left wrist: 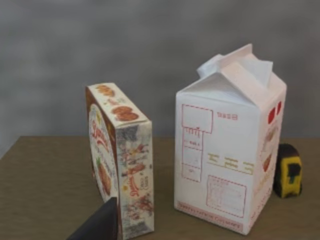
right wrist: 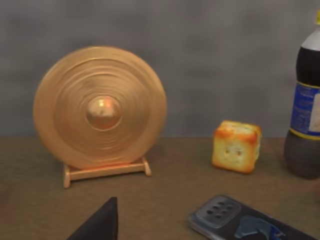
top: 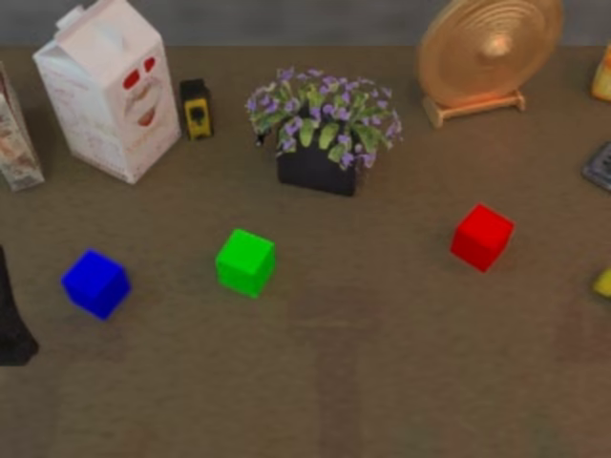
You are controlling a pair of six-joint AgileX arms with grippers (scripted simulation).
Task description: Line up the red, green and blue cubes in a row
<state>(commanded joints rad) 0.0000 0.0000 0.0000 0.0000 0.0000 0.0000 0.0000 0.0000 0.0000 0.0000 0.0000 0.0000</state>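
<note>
The three cubes lie spread across the middle band of the surface (top: 382, 382), none touching another. The blue cube (top: 95, 282) sits toward the left side, the green cube (top: 245, 261) is near the middle just in front of the potted purple-flowered plant (top: 325, 124), and the red cube (top: 481, 237) stands well apart to the right and a little farther back. They form a loose, uneven line, so the row is not yet made.

Behind them stand a milk carton (top: 107, 86), a small yellow-and-black object (top: 197, 108) beside it, and a golden disc on a wooden stand (top: 487, 52).

The left arm shows only as a dark shape at the top view's left edge (top: 11, 324), just beside the blue cube; its left end effector (left wrist: 100, 227) appears as a single dark tip in the left wrist view, which faces the carton and a printed box (left wrist: 120, 160). The right end effector (right wrist: 100, 225) likewise shows one dark tip, facing the disc, a toast-like cube (right wrist: 236, 146) and a dark bottle (right wrist: 305, 110). Whether either set of fingers is apart or together cannot be told.

The blue cube lies nearest the left arm, and the red cube is probably the right arm's to reach. Green looks like the natural anchor.
</note>
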